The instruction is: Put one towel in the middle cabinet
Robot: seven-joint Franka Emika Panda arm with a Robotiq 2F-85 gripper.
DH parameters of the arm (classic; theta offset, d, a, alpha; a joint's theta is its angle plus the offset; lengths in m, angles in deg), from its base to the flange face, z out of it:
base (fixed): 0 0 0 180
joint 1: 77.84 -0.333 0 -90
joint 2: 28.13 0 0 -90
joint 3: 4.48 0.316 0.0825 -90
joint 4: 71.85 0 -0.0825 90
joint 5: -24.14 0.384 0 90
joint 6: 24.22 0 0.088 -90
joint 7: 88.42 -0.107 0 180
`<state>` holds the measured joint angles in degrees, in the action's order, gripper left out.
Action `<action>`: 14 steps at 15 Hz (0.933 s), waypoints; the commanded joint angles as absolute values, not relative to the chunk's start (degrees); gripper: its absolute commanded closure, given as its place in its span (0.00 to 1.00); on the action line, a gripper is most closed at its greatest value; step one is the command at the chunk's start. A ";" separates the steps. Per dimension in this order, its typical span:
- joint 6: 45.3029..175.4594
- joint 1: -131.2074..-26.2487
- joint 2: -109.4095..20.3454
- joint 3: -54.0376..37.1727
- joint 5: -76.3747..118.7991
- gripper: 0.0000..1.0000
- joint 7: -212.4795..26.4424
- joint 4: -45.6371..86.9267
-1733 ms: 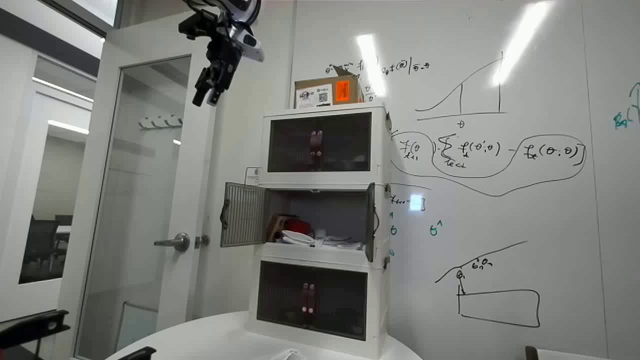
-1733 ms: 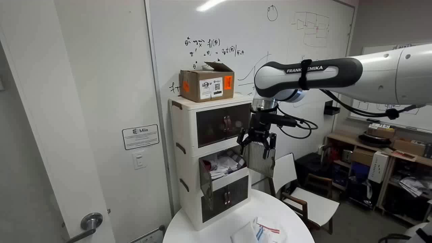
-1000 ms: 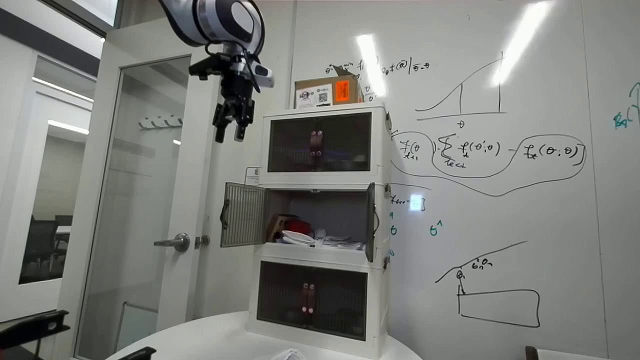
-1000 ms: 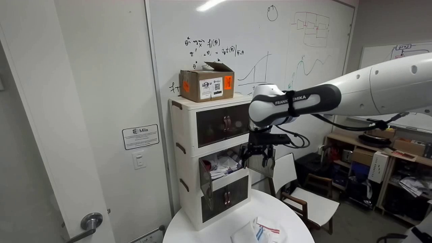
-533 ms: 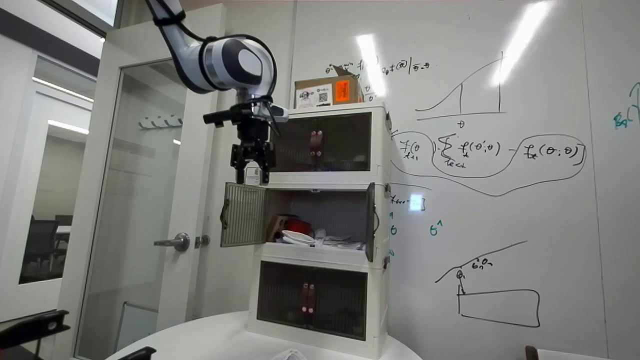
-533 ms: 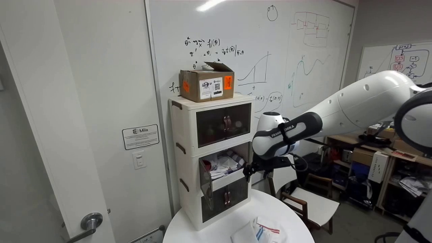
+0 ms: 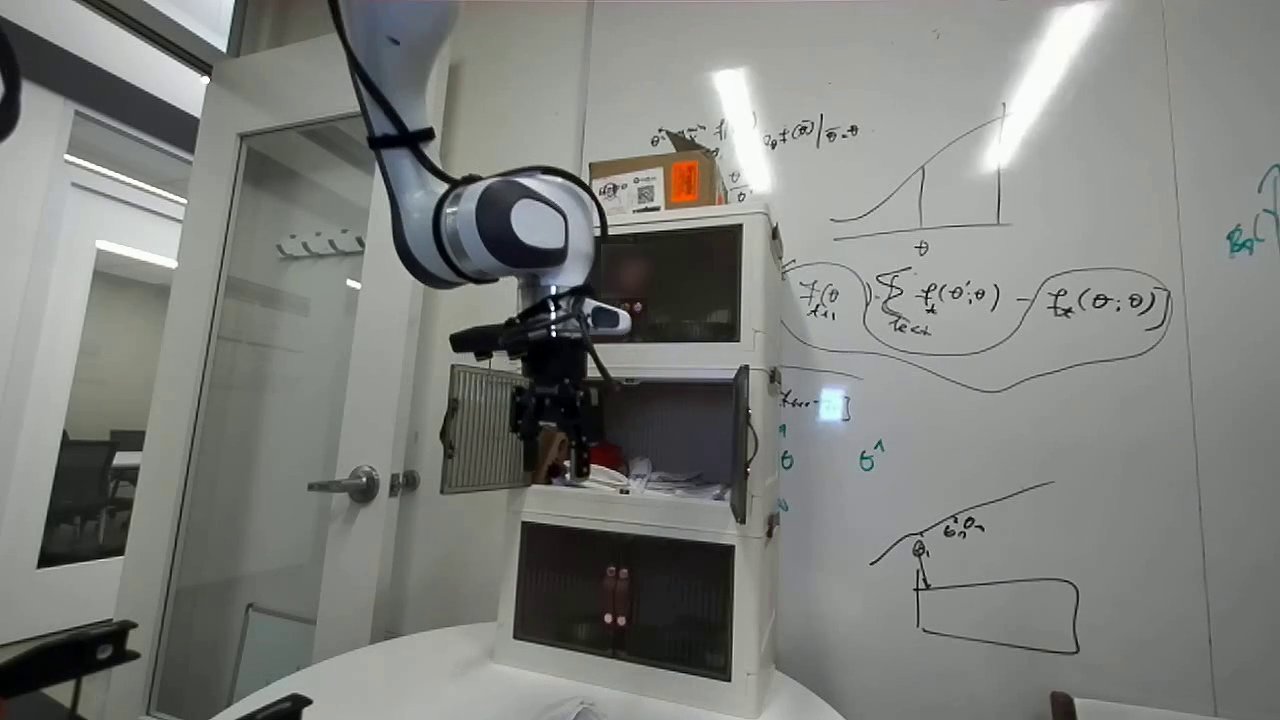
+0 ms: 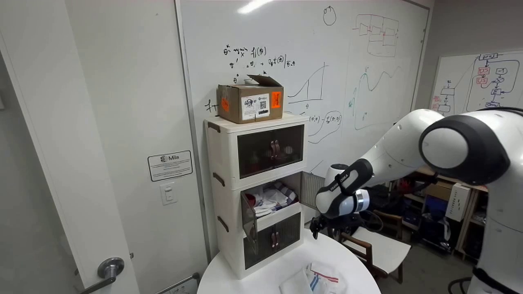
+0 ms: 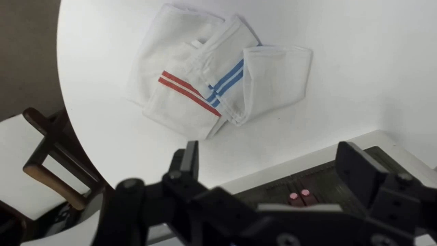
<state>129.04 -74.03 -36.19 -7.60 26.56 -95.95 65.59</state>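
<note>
A white cabinet stack (image 8: 224, 163) stands on a round white surface (image 8: 261, 283), with a cardboard box (image 8: 251, 104) on top and a whiteboard (image 7: 960, 330) full of handwriting behind. A chair (image 8: 386, 249) with wooden arms stands near. Two doors (image 7: 485, 430) of the middle cabinet (image 7: 650, 508) jut outward, one at each side of its opening; inside lie white cloths (image 8: 271, 202), a red object (image 7: 605, 458) and a brown object (image 7: 550, 450).

The stack counts three cabinets, the top and bottom ones each with a closed pair of dark doors. By their stripes I count two towels on the surface, a red-striped towel (image 9: 179, 104) and a blue-striped towel (image 9: 227, 73), overlapping in front of the stack; whether the folds hide more, I cannot tell. The pincer (image 9: 268, 147) has its two fingers spread wide and hangs above the surface, apart from both towels.

In an exterior view the pincer (image 7: 555, 468) crosses the middle opening; in an exterior view the pincer (image 8: 315, 232) proves to be outside it. The stripes show in the wrist view and in an exterior view (image 8: 325, 277), while a pale corner of cloth (image 7: 578, 711) is all that reaches an exterior view's lower edge. A wall sign (image 8: 170, 165) and a light switch (image 8: 168, 193) show in an exterior view.
</note>
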 commanded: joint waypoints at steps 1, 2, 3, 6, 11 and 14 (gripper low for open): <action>129.01 -74.24 -38.06 -8.22 26.98 0.00 -96.41 64.85; 129.01 -74.15 -39.76 -8.39 27.20 0.00 -96.71 63.98; 129.01 -74.15 -40.96 -8.47 27.26 0.00 -97.01 63.20; 129.01 -74.21 -41.96 -8.50 27.30 0.00 -97.34 62.10; 136.65 -79.83 -44.57 -11.93 14.09 0.00 -106.65 63.99; 143.80 -82.61 -50.14 -13.12 13.21 0.00 -110.75 62.72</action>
<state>137.09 -79.59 -44.62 -11.18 14.45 -106.88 64.13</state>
